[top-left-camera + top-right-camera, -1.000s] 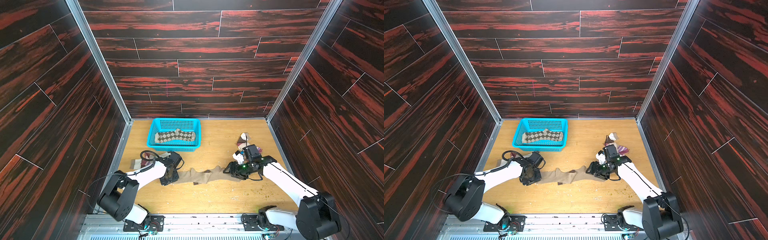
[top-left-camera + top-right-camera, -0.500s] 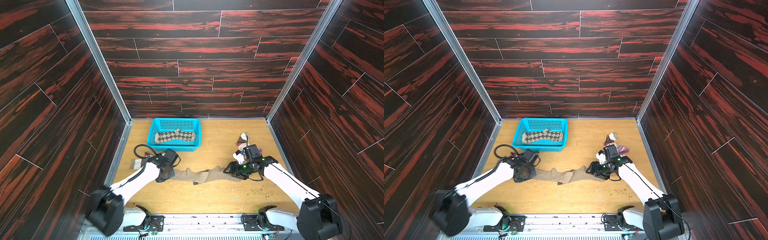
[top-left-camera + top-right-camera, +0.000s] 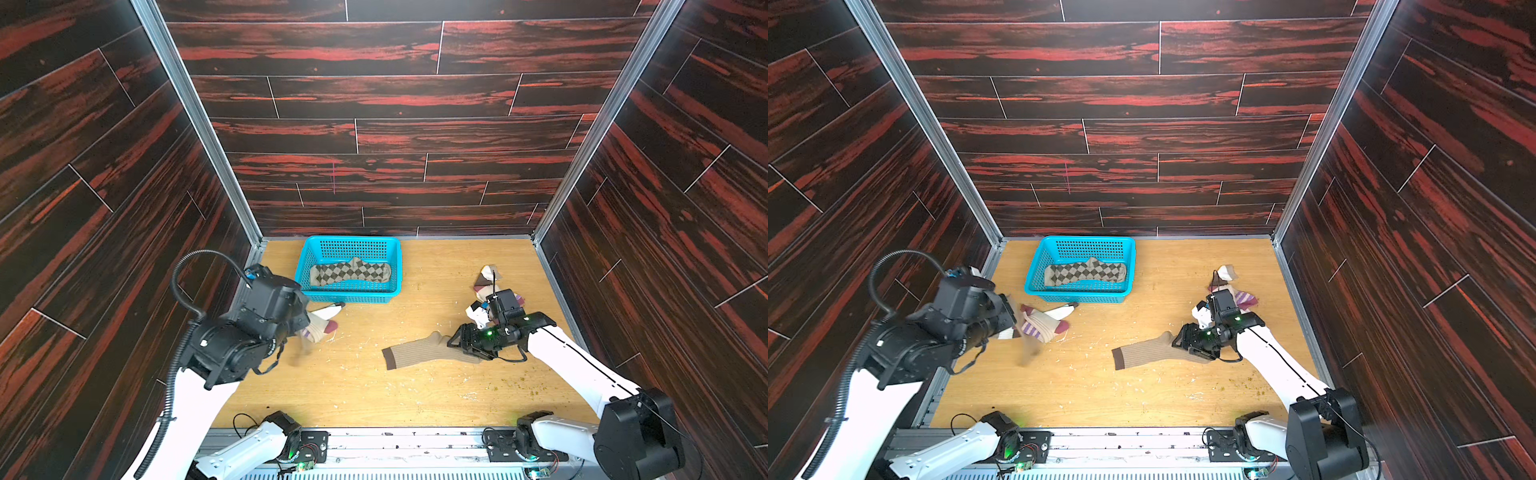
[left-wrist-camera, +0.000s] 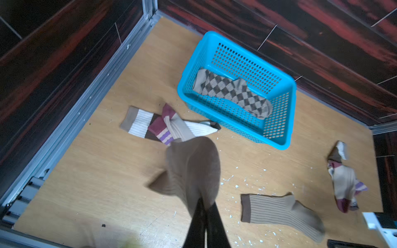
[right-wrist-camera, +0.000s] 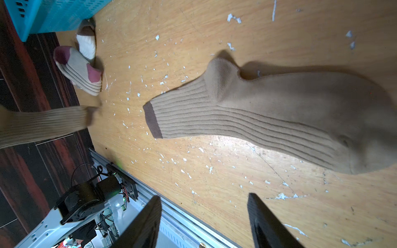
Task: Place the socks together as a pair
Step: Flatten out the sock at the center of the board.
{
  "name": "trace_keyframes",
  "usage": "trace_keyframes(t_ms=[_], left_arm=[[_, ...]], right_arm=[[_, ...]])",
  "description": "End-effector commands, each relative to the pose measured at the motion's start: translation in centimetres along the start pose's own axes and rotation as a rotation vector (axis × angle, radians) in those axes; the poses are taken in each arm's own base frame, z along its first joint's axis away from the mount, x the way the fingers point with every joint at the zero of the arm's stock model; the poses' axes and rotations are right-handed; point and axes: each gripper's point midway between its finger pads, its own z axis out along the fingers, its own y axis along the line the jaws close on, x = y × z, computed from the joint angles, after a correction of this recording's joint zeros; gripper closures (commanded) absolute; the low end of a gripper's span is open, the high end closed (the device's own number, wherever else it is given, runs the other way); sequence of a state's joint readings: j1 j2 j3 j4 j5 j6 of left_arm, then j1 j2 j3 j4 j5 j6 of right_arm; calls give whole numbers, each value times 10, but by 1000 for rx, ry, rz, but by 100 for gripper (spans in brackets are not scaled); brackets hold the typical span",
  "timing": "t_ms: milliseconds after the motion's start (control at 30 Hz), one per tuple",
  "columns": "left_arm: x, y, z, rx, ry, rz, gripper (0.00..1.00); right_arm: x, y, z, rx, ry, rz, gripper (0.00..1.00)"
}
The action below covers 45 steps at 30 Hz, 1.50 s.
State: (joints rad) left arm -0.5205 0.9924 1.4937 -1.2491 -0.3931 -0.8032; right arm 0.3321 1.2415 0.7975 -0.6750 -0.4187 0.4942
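My left gripper is shut on a plain tan sock, which hangs blurred above the table in both top views. The arm's wrist hides the jaws there. Its match, a tan sock with a brown cuff, lies flat on the table's right half. My right gripper stands open at that sock's toe end, nothing between its fingers. Argyle socks lie in the blue basket.
A maroon-beige sock with purple stripes overlaps a white brown-banded sock in front of the basket, beside my left wrist. More crumpled socks lie behind my right gripper. White flecks litter the wooden table.
My left gripper has shut on one tan sock and lifted it up and to the left, away from the other. The right arm and the lying sock have stayed put.
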Motion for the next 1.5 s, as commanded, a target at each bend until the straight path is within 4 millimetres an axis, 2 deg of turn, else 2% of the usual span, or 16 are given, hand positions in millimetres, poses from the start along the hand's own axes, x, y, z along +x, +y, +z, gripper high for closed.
trace_keyframes(t_ms=[0, 133, 200, 400, 567, 633, 700, 800, 833, 933, 1067, 1200, 1233, 1267, 1333, 1467], left_arm=[[25, -14, 16, -28, 129, 117, 94], [76, -65, 51, 79, 237, 156, 94], [114, -94, 76, 146, 310, 141, 94], [215, -152, 131, 200, 510, 182, 94], [266, -181, 158, 186, 607, 265, 92], [280, -191, 163, 211, 643, 264, 82], [285, -205, 164, 259, 656, 242, 51], [282, -207, 161, 277, 650, 229, 25], [278, -209, 157, 300, 641, 216, 0], [258, -204, 144, 319, 609, 177, 0], [227, -192, 124, 376, 519, 111, 0], [227, -208, 118, 461, 557, 92, 0], [226, -202, 118, 412, 578, 122, 0], [221, -194, 118, 364, 560, 137, 0], [207, -151, 122, 204, 517, 90, 0], [198, -70, 133, 81, 458, -95, 0]], right_arm=[[1, 7, -7, -3, 1, -26, 33], [5, 2, -7, 9, -3, -15, 33], [8, -1, -7, 18, -3, -9, 33], [13, -10, -11, 56, -22, 4, 33], [12, -17, -17, 101, -54, 13, 33], [14, -18, -17, 102, -53, 15, 33], [15, -19, -17, 105, -51, 23, 33], [18, -21, -15, 103, -46, 31, 33], [19, -21, -14, 98, -44, 35, 33], [19, -19, -8, 70, -33, 44, 33], [20, -1, 5, -5, 9, 32, 34], [12, 9, 11, 7, 20, 15, 34], [11, 14, 11, -7, 21, 9, 34], [9, 19, 12, -18, 23, 3, 35], [11, 33, 17, -51, 42, -23, 35], [29, 49, 43, -28, 138, -87, 38]])
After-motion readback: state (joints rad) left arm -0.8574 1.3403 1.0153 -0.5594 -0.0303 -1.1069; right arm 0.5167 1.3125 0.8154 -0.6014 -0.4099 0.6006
